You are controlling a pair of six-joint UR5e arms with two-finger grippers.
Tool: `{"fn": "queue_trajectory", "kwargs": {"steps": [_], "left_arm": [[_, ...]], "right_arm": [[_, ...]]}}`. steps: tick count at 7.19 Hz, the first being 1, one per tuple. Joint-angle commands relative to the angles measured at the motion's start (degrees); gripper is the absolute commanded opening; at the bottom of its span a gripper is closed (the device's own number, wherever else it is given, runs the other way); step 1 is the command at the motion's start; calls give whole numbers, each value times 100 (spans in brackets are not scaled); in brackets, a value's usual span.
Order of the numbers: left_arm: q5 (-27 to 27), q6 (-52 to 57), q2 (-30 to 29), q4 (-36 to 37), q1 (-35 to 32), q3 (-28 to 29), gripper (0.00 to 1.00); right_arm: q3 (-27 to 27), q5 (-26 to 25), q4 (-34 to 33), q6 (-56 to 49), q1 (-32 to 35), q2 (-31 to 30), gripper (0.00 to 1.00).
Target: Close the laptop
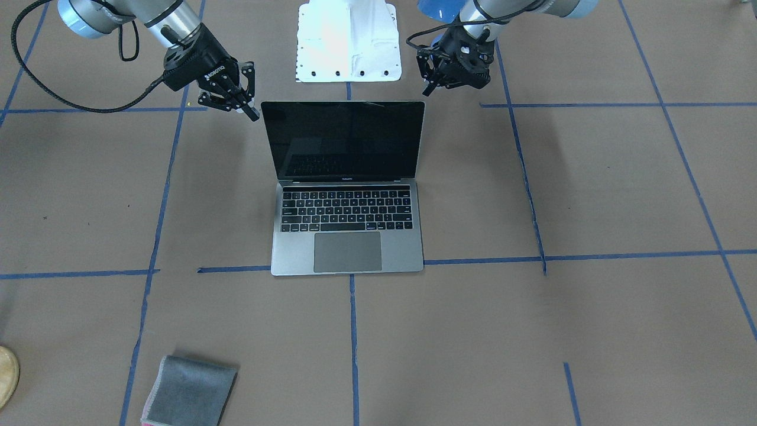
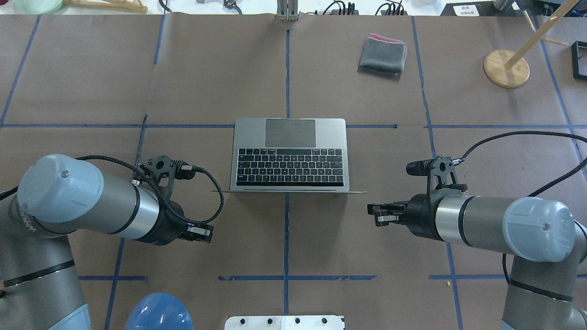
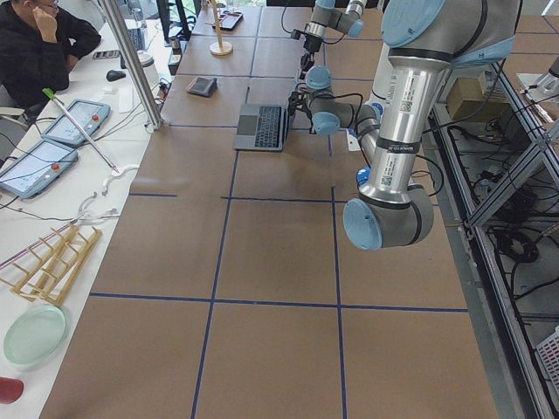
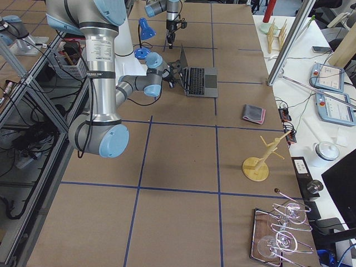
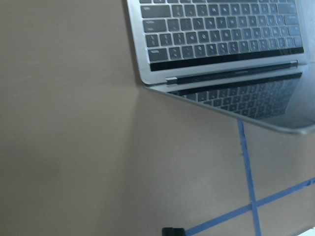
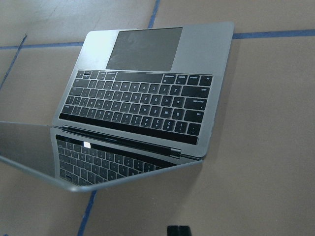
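The laptop (image 1: 346,225) lies open in the middle of the table, its dark screen (image 1: 343,141) upright and turned away from the robot. From overhead I see its keyboard (image 2: 290,167) and the lid's thin top edge. My left gripper (image 2: 208,233) hovers shut and empty behind the lid's left corner; it also shows in the front view (image 1: 427,89). My right gripper (image 2: 373,215) is shut and empty behind the lid's right corner, close to it in the front view (image 1: 253,112). Both wrist views show the laptop (image 5: 216,39) (image 6: 147,98) from behind the hinge.
A folded grey cloth (image 2: 383,55) lies at the far side, right of centre. A wooden stand (image 2: 506,68) is at the far right. The robot's white base (image 1: 349,41) sits behind the laptop. Blue tape lines cross the brown table.
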Motion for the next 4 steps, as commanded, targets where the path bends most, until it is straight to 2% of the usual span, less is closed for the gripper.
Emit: {"fn": "queue_trajectory", "kwargs": {"steps": [1, 4], "left_arm": [[2, -140, -243, 252, 116, 47, 0], [-24, -168, -445, 269, 117, 82, 0]], "right_arm": [[-17, -69, -413, 34, -65, 402, 0], [-70, -104, -565, 43, -119, 623, 0]]}}
